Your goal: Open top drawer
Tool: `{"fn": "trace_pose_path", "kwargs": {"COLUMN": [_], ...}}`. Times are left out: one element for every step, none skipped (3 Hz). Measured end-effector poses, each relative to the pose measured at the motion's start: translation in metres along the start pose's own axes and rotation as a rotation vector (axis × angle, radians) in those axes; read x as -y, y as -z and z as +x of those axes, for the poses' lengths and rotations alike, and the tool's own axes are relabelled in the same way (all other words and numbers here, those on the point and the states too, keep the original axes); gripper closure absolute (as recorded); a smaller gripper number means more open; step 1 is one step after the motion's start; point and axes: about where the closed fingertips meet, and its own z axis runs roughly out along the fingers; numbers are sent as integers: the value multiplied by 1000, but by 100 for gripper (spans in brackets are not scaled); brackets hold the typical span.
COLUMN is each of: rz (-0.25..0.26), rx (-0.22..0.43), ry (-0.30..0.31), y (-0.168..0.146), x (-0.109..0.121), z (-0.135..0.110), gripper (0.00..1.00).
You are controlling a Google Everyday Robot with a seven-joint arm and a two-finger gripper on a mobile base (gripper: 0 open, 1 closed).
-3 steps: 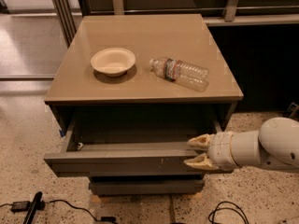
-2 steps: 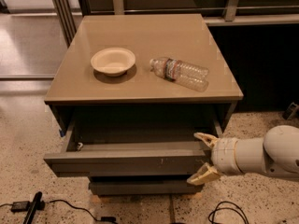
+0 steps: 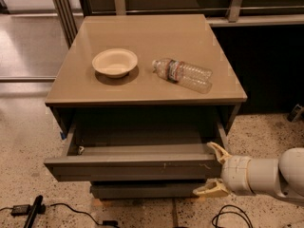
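The top drawer (image 3: 133, 167) of the tan cabinet is pulled out toward me, its grey inside showing and small pale scratches on its dark grey front right of centre. My gripper (image 3: 212, 168) is at the drawer's right front corner. Its two tan fingers (image 3: 217, 151) are spread apart, one above and one below, with the right end of the drawer's front between them. A lower grey drawer front (image 3: 142, 190) shows beneath, pushed in.
A pale bowl (image 3: 115, 62) and a clear plastic bottle (image 3: 183, 73) lying on its side rest on the cabinet top (image 3: 142, 37). Cables and a black object (image 3: 33, 213) lie on the speckled floor at front left; another cable (image 3: 232, 217) at front right.
My gripper closed its fingers a little, and it drew back to the right and slightly down. The drawer stays pulled out.
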Motion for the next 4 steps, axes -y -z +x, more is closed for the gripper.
{"fn": "trace_pose_path", "kwargs": {"rz": [0, 0, 0, 0], "rx": [0, 0, 0, 0], "ry": [0, 0, 0, 0], "y": [0, 7, 16, 18], "x": [0, 3, 8, 8], "z": [0, -5, -8, -10], "gripper": [54, 77, 99, 100]}}
